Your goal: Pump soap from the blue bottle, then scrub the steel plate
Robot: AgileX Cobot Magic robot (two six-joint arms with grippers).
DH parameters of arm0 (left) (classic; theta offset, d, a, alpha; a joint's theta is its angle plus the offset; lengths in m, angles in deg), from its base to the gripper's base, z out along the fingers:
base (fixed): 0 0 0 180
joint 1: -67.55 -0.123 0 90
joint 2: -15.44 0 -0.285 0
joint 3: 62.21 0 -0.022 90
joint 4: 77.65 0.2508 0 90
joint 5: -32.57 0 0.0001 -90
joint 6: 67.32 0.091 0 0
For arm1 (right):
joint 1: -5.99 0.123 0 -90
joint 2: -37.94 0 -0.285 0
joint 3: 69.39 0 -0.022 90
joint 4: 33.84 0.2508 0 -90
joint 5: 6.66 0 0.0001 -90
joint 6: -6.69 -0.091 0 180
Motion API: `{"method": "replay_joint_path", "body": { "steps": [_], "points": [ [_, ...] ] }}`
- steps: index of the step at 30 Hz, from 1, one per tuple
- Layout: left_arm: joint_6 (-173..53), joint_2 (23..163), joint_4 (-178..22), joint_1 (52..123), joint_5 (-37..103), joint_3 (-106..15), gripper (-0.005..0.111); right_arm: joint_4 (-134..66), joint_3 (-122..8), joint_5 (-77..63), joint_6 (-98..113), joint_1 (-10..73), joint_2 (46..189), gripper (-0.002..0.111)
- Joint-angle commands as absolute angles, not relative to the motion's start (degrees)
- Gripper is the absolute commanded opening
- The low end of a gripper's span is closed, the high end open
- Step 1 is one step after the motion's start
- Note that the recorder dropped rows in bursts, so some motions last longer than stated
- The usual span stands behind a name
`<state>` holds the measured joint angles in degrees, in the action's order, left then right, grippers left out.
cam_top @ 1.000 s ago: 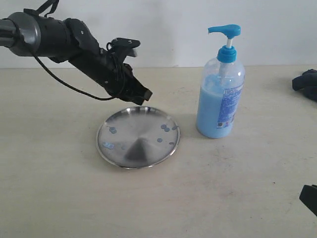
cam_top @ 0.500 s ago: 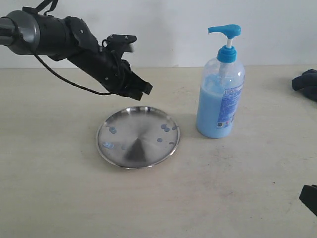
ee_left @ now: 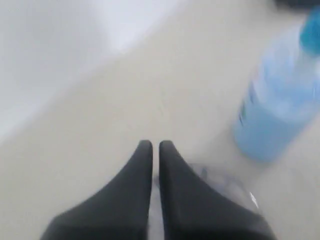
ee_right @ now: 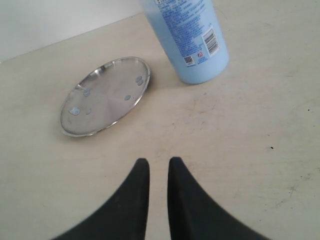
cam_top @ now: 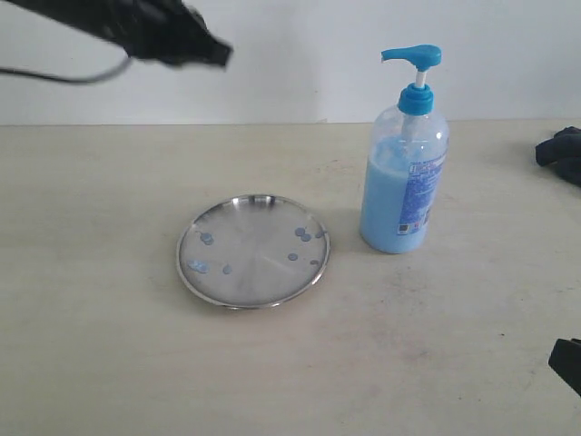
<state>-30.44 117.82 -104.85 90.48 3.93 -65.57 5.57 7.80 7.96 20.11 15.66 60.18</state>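
The steel plate [cam_top: 252, 252] lies flat on the table, dotted with small bluish soap drops [cam_top: 302, 234]. To its right stands the blue bottle [cam_top: 404, 182], its blue pump head up, mostly full of light blue soap. My left gripper [cam_top: 218, 53] is blurred, high above the table's back left, well away from plate and bottle. In the left wrist view the left gripper [ee_left: 151, 145] is shut with nothing in it, the bottle [ee_left: 280, 110] blurred beyond. My right gripper [ee_right: 155, 161] is shut and empty over bare table, short of the plate [ee_right: 105, 95] and bottle [ee_right: 187, 35].
A dark object [cam_top: 563, 154] lies at the table's right edge. A black part of the right arm [cam_top: 567, 361] shows in the bottom right corner. A white wall [cam_top: 290, 54] rises behind the table.
The left arm has lifted fast from just above the plate's back rim up and away to the top left. Plate, bottle and right arm have not moved.
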Motion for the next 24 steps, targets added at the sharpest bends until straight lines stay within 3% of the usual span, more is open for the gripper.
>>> {"method": "replay_joint_path", "body": {
  "steps": [1,9,15,24],
  "points": [
    [-33.4,103.4,-102.2,90.1,9.1,-61.7,0.004,5.1,7.8,8.2,20.7,15.6,60.4,0.002],
    [-34.1,86.4,-95.4,89.8,-5.2,-52.2,0.004,5.1,7.8,8.2,20.7,15.6,60.4,0.002],
    [-50.2,73.5,-78.3,86.0,-10.7,-36.0,0.004,5.1,7.8,8.2,20.7,15.6,60.4,0.002],
    [-74.8,59.0,-57.9,81.9,-7.2,-15.8,0.004,5.1,7.8,8.2,20.7,15.6,60.4,0.002]
  ]
}}
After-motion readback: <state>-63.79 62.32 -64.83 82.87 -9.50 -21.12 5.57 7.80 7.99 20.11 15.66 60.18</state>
